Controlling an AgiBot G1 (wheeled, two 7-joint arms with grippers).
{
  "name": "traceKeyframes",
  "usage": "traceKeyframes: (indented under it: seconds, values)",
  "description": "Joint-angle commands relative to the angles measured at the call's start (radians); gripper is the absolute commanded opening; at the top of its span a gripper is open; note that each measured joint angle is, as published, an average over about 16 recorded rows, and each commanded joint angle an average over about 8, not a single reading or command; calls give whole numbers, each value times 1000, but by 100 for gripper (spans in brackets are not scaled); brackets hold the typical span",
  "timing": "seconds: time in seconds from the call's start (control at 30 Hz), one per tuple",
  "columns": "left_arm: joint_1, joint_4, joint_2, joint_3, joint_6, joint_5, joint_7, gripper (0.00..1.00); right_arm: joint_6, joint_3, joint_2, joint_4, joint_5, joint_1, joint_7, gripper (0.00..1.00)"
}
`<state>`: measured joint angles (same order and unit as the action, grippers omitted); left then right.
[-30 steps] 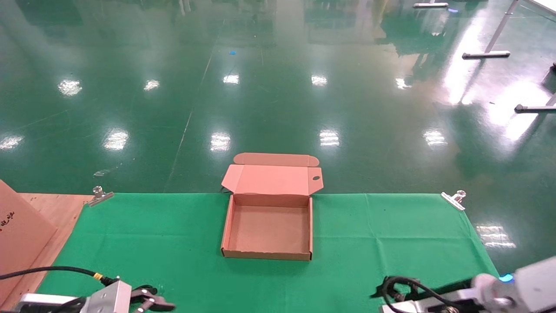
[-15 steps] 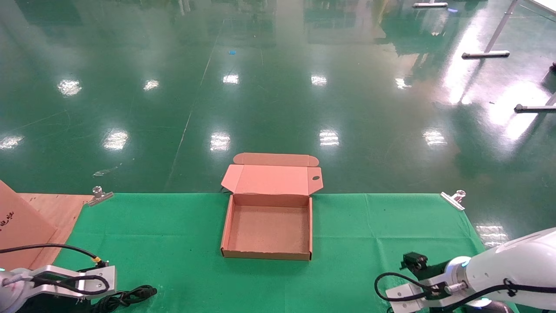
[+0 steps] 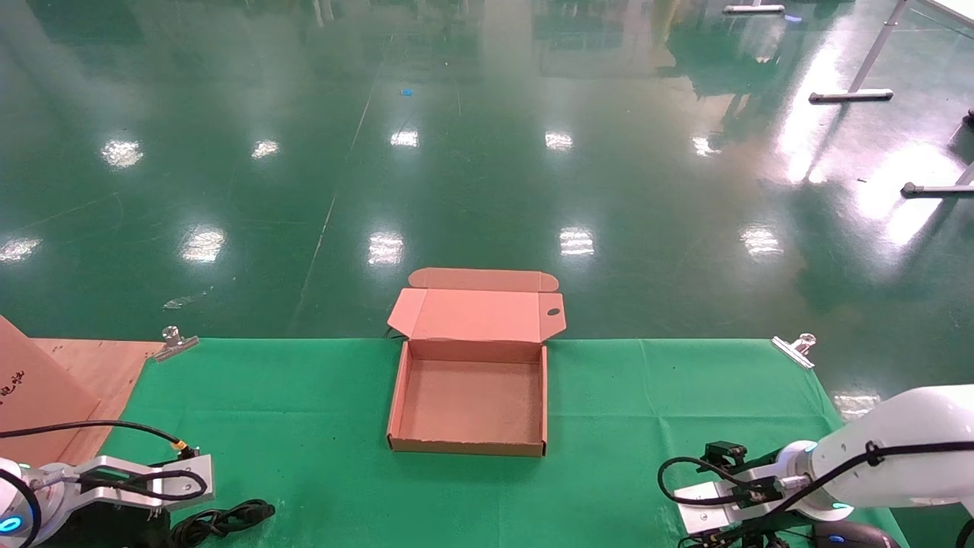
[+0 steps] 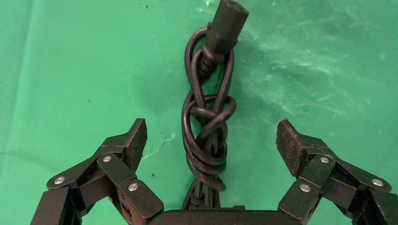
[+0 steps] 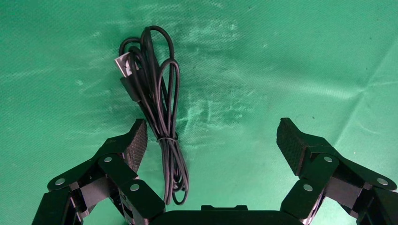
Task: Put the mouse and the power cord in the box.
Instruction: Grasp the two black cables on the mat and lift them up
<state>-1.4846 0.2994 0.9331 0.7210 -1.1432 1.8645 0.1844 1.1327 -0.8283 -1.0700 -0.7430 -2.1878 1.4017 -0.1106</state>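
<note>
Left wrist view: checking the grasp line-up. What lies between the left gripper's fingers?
The power cord bundle lies centred between the open left gripper fingers, on the green cloth.

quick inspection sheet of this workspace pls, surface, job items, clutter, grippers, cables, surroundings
surface: green cloth over the table, held by metal clips at the far corners.
job's things: box open and empty at the middle; power cord bundled on the cloth near the left corner; mouse at the near right edge, mostly hidden.
clutter: brown cardboard sheet with dark print at far left.
grippers: left gripper open, straddling the power cord; right gripper open above the mouse cable.
cables: mouse cable coiled, USB plug showing; robot cables loop along both arms.
surroundings: glossy green floor, metal stand legs far right.
</note>
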Motion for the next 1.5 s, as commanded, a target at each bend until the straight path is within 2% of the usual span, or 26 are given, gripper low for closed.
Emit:
traceKeyframes:
  seconds: [0.03,0.1,0.17,0.2,0.23,0.93,1.5]
  values:
    - [-6,-29,8,-2,3,-4,14,61,-7,2,-7,35,9,9,-23,35]
    - [-12,-49,15,-1,6,-2,30,36,-10,3,-11,60,15,12,-43,11]
    - [-19,-68,21,0,11,-1,43,11,-14,3,-16,82,19,14,-58,1]
    - [-22,-76,24,0,13,0,49,3,-16,3,-18,91,21,16,-65,0]
    - [-25,-84,27,0,16,0,54,0,-17,3,-20,100,22,17,-71,0]
    - [-63,-200,58,-6,28,-9,127,0,-19,10,-43,199,43,55,-129,0]
    - [-66,-254,60,-10,16,-15,156,0,9,13,-51,211,58,69,-146,0]
